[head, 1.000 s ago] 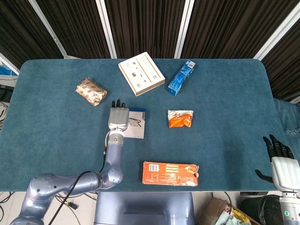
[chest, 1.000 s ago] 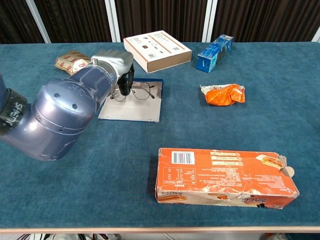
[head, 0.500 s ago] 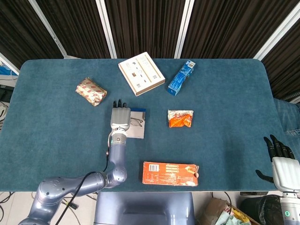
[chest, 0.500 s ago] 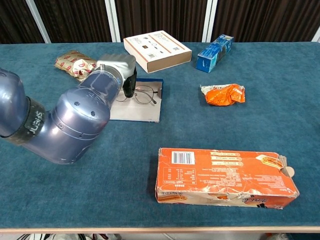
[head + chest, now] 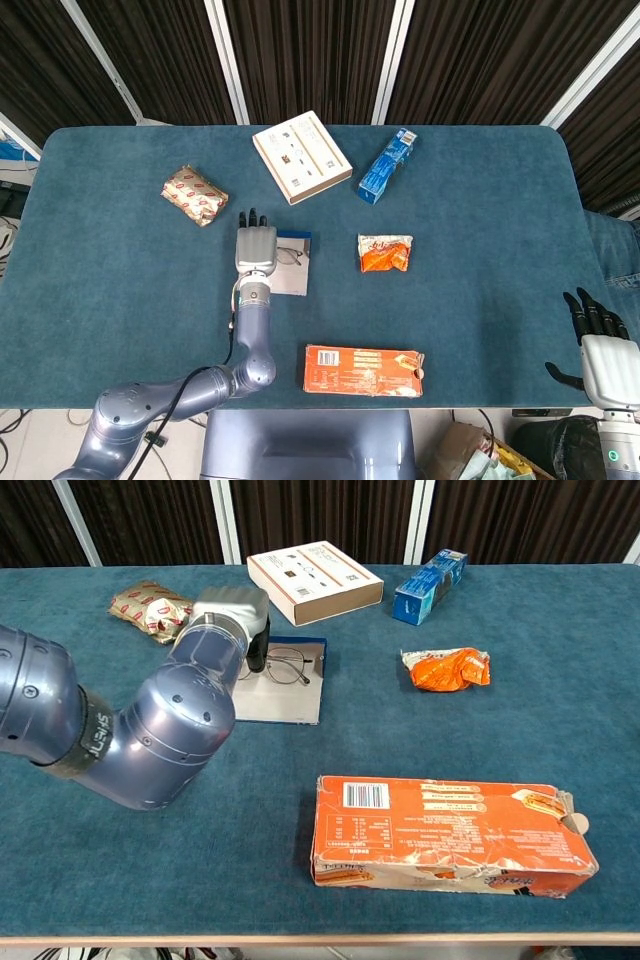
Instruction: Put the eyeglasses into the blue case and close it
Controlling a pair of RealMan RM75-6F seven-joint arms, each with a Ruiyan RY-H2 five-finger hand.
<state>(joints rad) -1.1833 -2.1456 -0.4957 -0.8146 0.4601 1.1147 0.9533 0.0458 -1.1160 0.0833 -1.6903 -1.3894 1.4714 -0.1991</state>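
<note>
The blue case (image 5: 291, 282) (image 5: 287, 698) lies open and flat on the teal table, its grey lining facing up. The eyeglasses (image 5: 291, 254) (image 5: 288, 666) lie on that lining near its far edge. My left hand (image 5: 255, 250) (image 5: 232, 608) hovers palm down over their left side. Its dark fingers (image 5: 258, 652) come down onto the frame and seem to pinch it; my own forearm hides the contact. My right hand (image 5: 605, 352) is far away at the bottom right, off the table, with fingers spread and nothing in it. It does not show in the chest view.
A torn orange carton (image 5: 362, 370) (image 5: 450, 832) lies near the front edge. An orange snack bag (image 5: 385, 252) (image 5: 447, 668) sits right of the case. Behind are a white box (image 5: 301, 156) (image 5: 314, 580), a blue box (image 5: 387, 165) (image 5: 430, 583) and a gold packet (image 5: 194, 194) (image 5: 148, 605).
My left hand shifted slightly right and away over the case, and the eyeglasses moved right with it. My elbow swung further in. The right hand stayed still.
</note>
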